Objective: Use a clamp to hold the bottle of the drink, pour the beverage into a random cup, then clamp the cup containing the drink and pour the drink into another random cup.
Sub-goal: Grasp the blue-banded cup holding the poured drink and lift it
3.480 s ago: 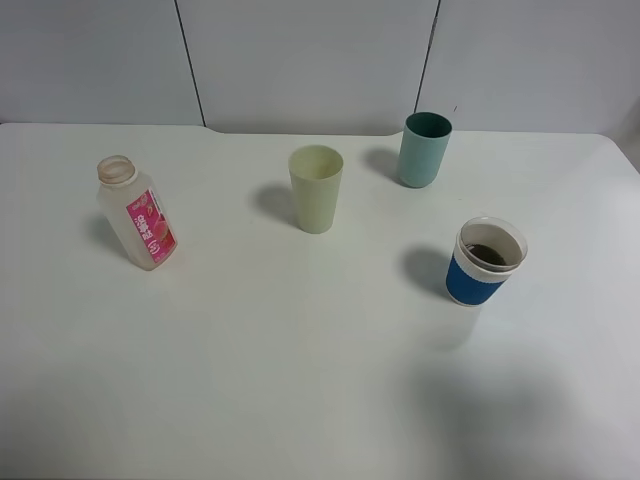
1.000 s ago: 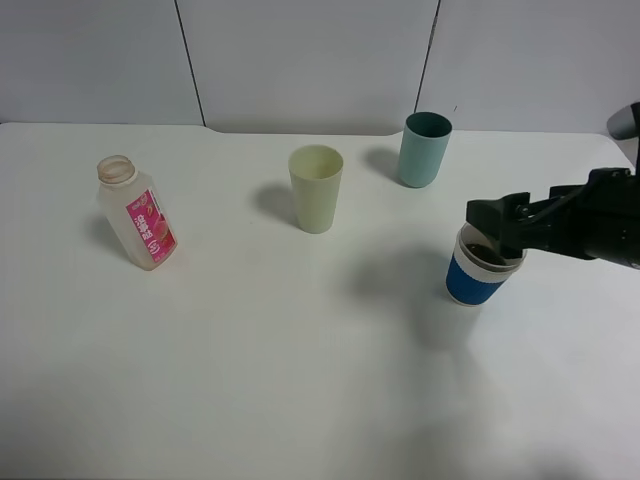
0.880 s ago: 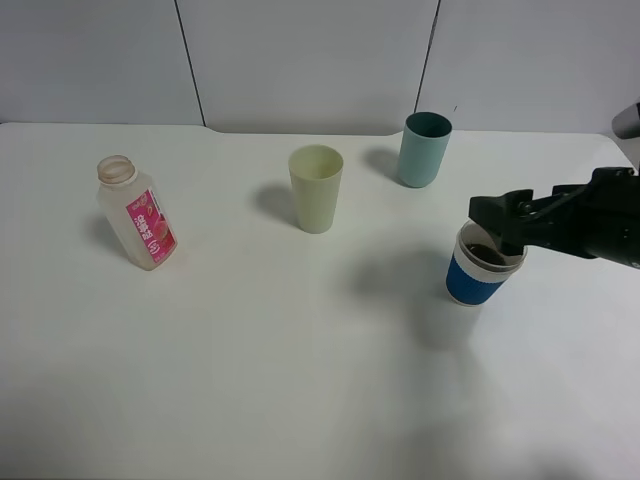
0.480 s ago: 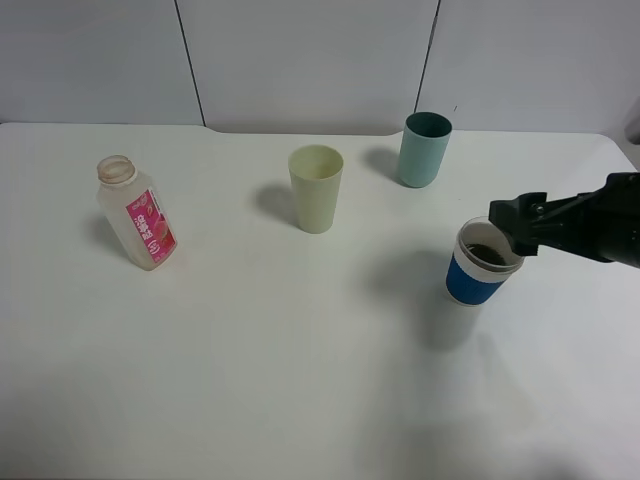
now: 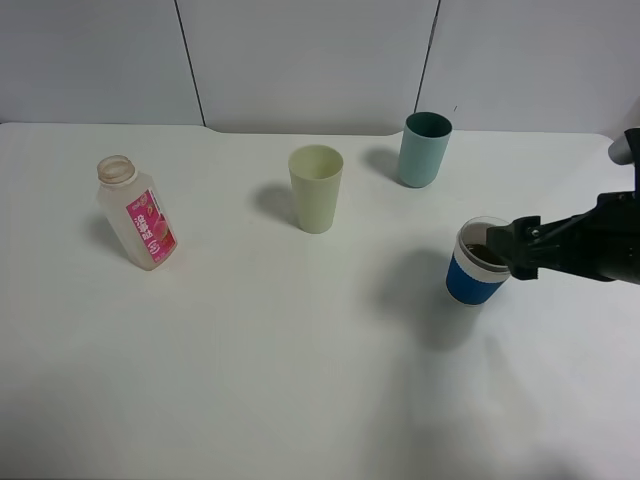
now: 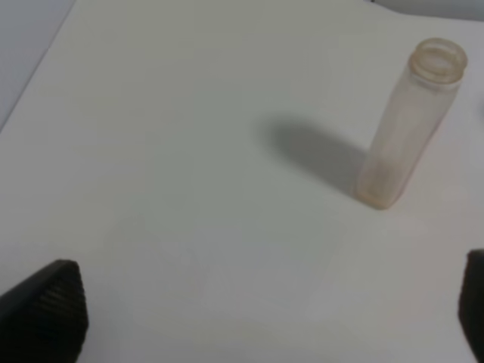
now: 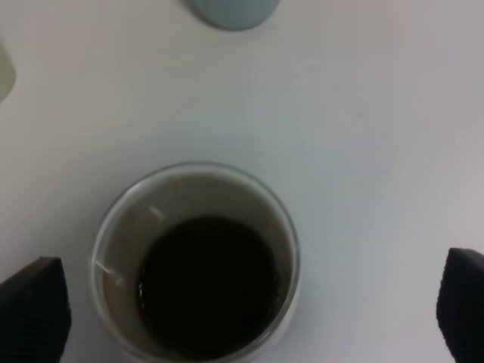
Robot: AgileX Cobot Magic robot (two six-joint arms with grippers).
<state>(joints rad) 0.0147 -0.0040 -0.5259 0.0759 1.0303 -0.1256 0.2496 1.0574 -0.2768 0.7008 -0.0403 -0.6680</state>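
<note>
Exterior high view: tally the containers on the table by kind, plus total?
Cups: 3 (pale yellow-green cup, teal cup, blue-banded cup holding dark liquid)
Bottles: 1 (pink-labelled bottle, cap off)
Total: 4

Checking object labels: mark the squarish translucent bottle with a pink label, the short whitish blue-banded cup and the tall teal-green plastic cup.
Squarish translucent bottle (image 5: 152,228), high exterior view, on its pink label.
Blue-banded whitish cup (image 5: 468,284), high exterior view, on the blue band.
Teal-green cup (image 5: 422,158), high exterior view, on its outer wall.
</note>
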